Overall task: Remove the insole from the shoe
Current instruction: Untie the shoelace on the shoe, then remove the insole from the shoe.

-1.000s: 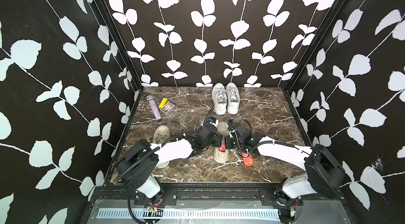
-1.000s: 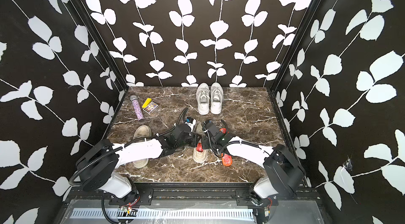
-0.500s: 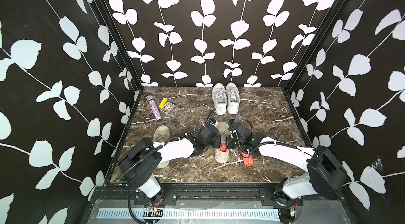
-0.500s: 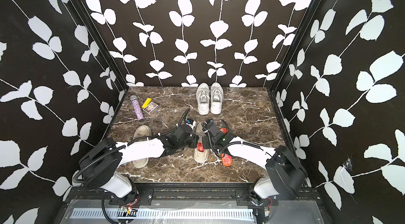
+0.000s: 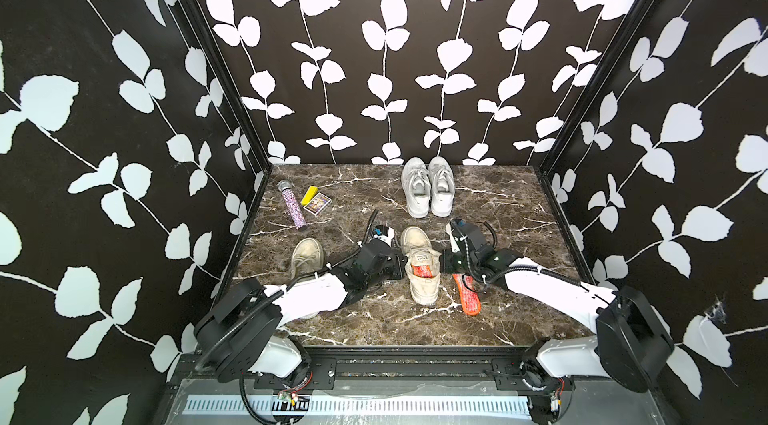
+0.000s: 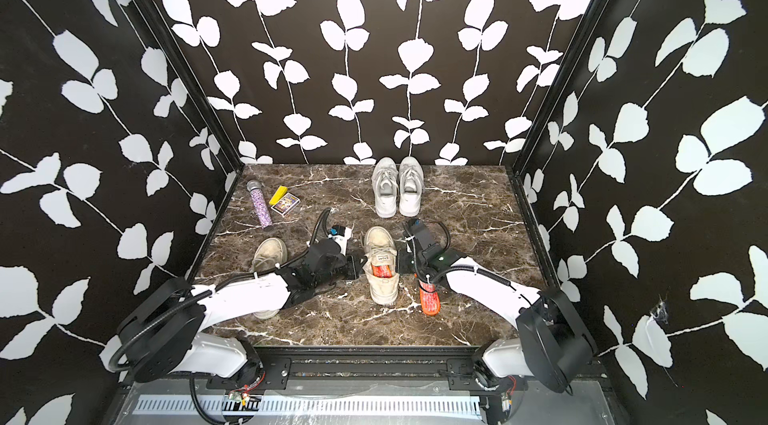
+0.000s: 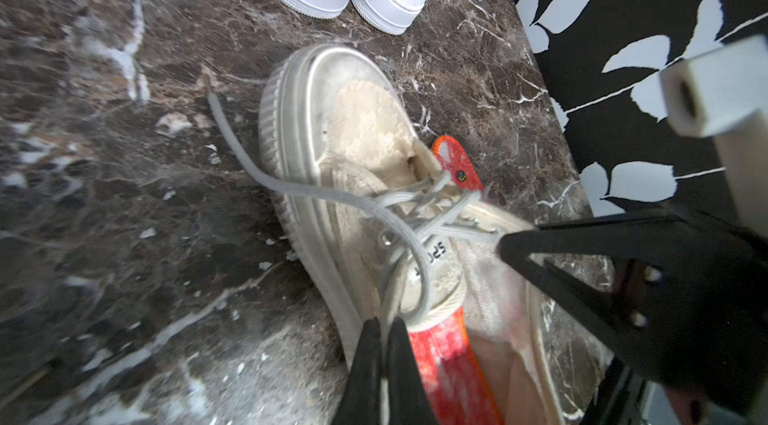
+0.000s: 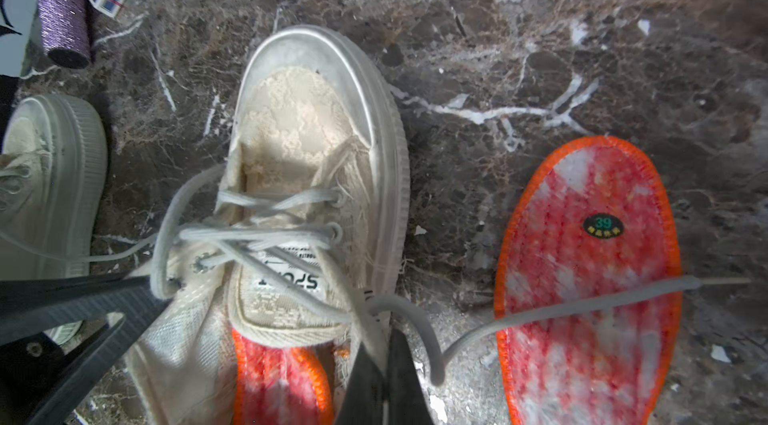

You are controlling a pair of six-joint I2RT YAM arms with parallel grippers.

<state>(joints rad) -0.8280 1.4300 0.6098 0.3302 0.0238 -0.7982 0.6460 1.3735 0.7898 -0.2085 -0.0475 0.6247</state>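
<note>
— On the bench [image 5: 353, 194], starting at the left: where does the left claw [image 5: 400, 267] sit?
— Against the left side of the beige shoe [image 5: 417, 241]. It is clenched on the side wall, and in the left wrist view a pale strip of it shows between the fingers [image 7: 369, 352].
— And the insole [image 5: 424, 270]?
— Inside the shoe, red with an orange edge, just beside that claw and between both claws. Its front is hidden under the tongue [image 5: 420, 255].
— Which way does it run?
— Lengthwise with the shoe: toe end toward the white sneakers [image 5: 428, 188], heel end toward the bench's near edge.
— The right claw [image 5: 443, 265]?
— Clenched on the shoe's right side wall, opposite the left one.
— Further right?
— A loose insole [image 5: 468, 300] lies flat on the bench, near the shoe but apart from it, partly under the right arm [image 5: 540, 290].
</note>
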